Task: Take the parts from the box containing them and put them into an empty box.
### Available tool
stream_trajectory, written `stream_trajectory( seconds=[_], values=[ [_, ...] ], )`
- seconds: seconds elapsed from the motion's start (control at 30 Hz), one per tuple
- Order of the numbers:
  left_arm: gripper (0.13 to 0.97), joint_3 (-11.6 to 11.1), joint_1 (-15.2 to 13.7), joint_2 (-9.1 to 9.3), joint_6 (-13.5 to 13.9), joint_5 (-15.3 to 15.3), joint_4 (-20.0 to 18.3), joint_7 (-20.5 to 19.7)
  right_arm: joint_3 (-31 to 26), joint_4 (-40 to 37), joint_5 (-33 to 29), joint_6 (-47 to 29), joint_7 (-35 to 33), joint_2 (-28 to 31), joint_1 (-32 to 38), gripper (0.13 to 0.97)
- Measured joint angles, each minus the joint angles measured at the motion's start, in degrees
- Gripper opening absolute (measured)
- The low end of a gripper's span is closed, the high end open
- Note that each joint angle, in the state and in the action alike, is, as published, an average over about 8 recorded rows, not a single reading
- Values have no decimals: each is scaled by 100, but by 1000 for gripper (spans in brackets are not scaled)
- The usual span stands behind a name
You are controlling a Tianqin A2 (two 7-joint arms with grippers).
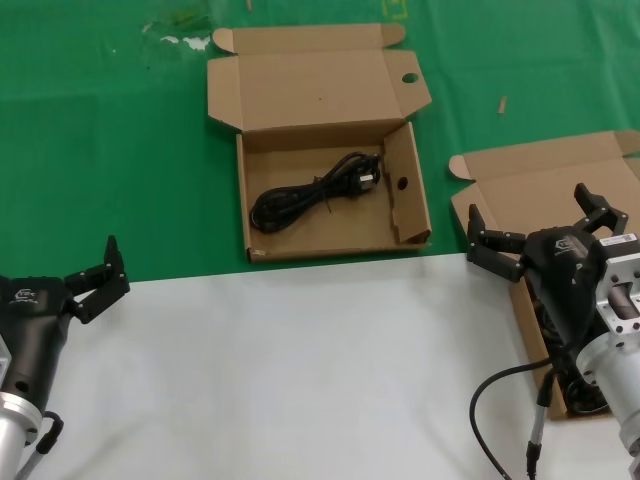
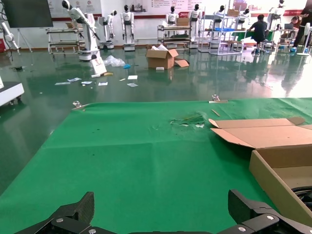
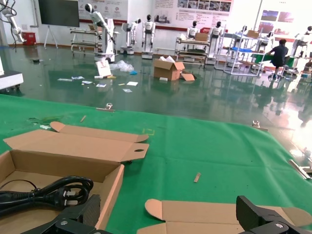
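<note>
- No brand, label or readable writing is showing on either box; small pale marks are sitting on the top of each gripper housing, too small to read.
- Two cardboard mailer boxes are lying open on the green cloth [image 1: 120, 150] and the white sheet: the box with round holes [image 1: 320, 140], and a hole-less box [image 1: 540, 195] to its right, partly hidden behind the right arm.
- The box with round holes is serving as the landmark: one hole is showing in its lid flap, another in its right side wall.
- One black power cord [image 1: 315, 195] is lying coiled inside that box, its plug end pointing toward the holed wall; the right wrist view is showing the same cord [image 3: 44, 192] on the box floor.
- Something dark is showing inside the hole-less box below the right gripper, but what it is cannot be told.
- The left gripper [image 1: 95, 278] is hovering over the edge of the white sheet [image 1: 300, 370], down and to the left of the holed box, fingers spread apart and holding nothing.
- The right gripper [image 1: 545, 225] is hanging above the hole-less box, to the right of the holed box, fingers splayed wide and empty.
- The robot's own black cable [image 1: 500, 400] is looping beside the right arm.
</note>
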Motion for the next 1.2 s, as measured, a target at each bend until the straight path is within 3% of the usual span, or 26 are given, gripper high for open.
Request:
stream_trajectory(
  seconds=[1.2],
  values=[
    [966,0,0,0,0,0,0,0,0,0,0,0,0,0,0,966]
  ],
)
